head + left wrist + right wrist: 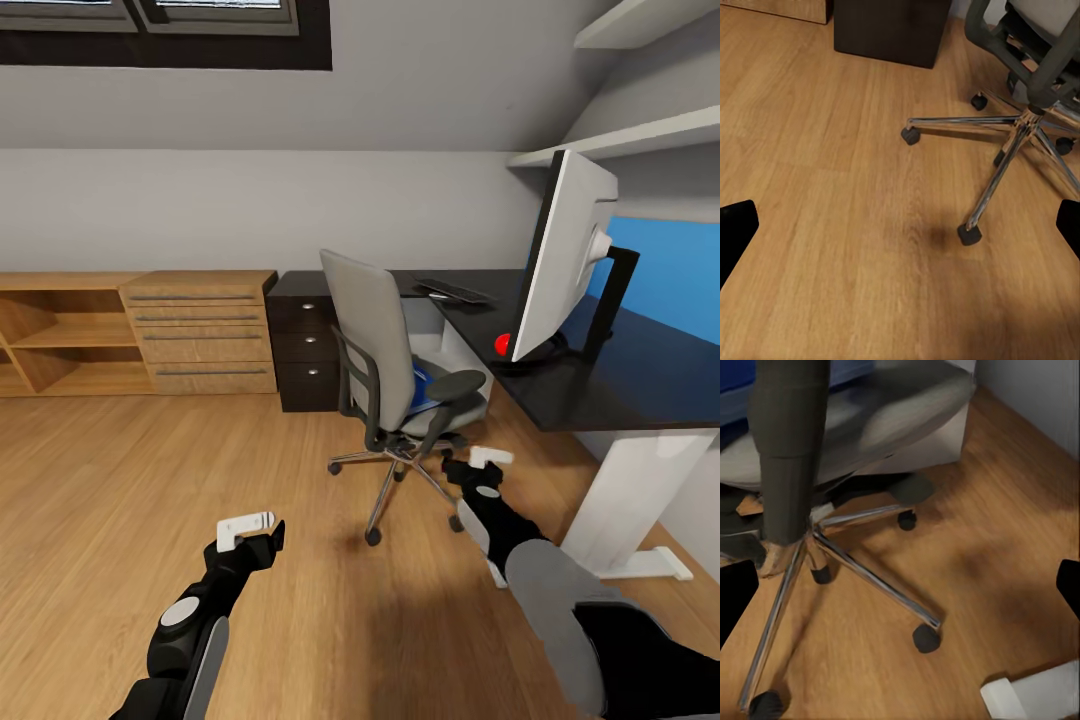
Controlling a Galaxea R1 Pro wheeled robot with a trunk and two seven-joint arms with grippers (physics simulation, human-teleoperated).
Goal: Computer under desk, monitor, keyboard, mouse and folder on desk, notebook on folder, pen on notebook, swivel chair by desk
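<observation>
Head view: chair [385, 370] stands on the wood floor [150, 480] just beside the dark desk [620, 380], backrest toward the camera, seat partly tucked toward the desk edge. A blue folder [422, 385] lies on the seat, partly hidden by the backrest and armrest. Monitor [560, 255] stands on the desk, seen nearly edge-on, screen side facing away to the left. Keyboard [455, 291] lies on the desk farther back, well apart from the monitor. A small red object [503, 344] sits on the desk at the monitor's base; too small to tell what it is. Dark drawer unit [305, 340] sits behind the chair against the wall, next to a wooden cabinet [205, 330] and open shelving. Left gripper [248, 527] hangs over bare floor, well apart from the chair; in its wrist view the finger tips sit at opposite edges of the frame, spread wide, nothing between them. Right gripper [488, 458] is low, near the chair base and the desk's white leg [635, 500]; its wrist view shows the chair's chrome star base [840, 562] and casters, the fingers likewise spread wide and holding nothing.
</observation>
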